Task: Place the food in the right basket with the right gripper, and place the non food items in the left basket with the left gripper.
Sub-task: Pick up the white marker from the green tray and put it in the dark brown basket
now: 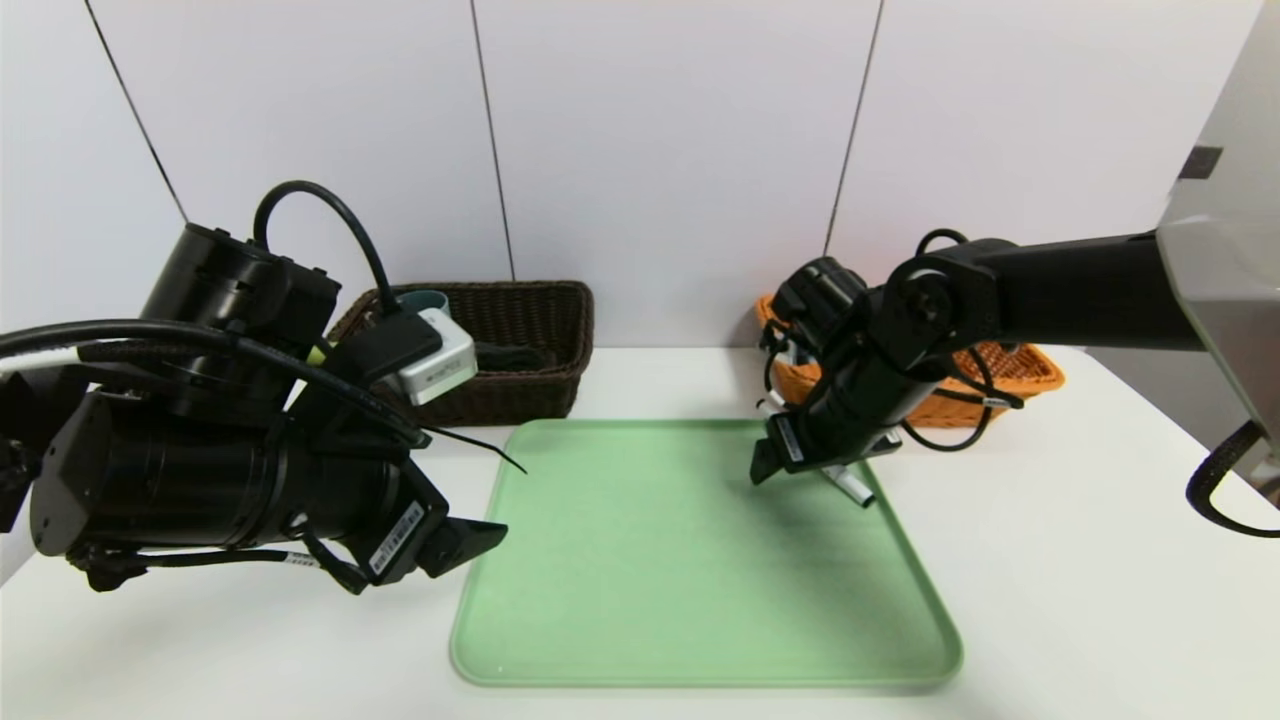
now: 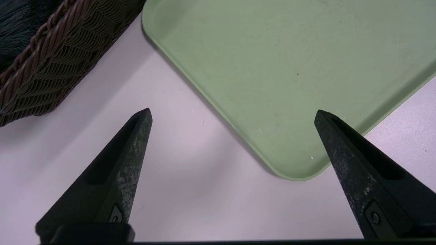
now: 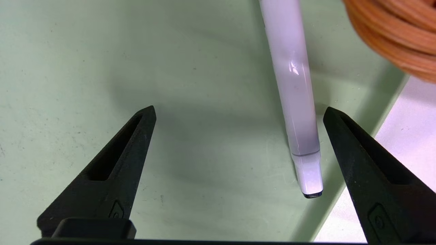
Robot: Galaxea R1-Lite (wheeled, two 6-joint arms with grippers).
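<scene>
The white marker (image 3: 295, 98) lies on the green tray (image 1: 650, 600) beside the orange basket (image 1: 1010, 375), under the right end effector (image 3: 238, 112), whose jaws stand wide and empty, seemingly poised though marker suits the left end effector (image 2: 233, 115), also spread empty.

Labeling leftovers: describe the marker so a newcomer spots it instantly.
Start at the green tray mid-table. Go to its far right corner, beside the orange basket, under the open right hand. The marker lies there: a thin white stick with a dark tip, the only loose item on the tray.
</scene>
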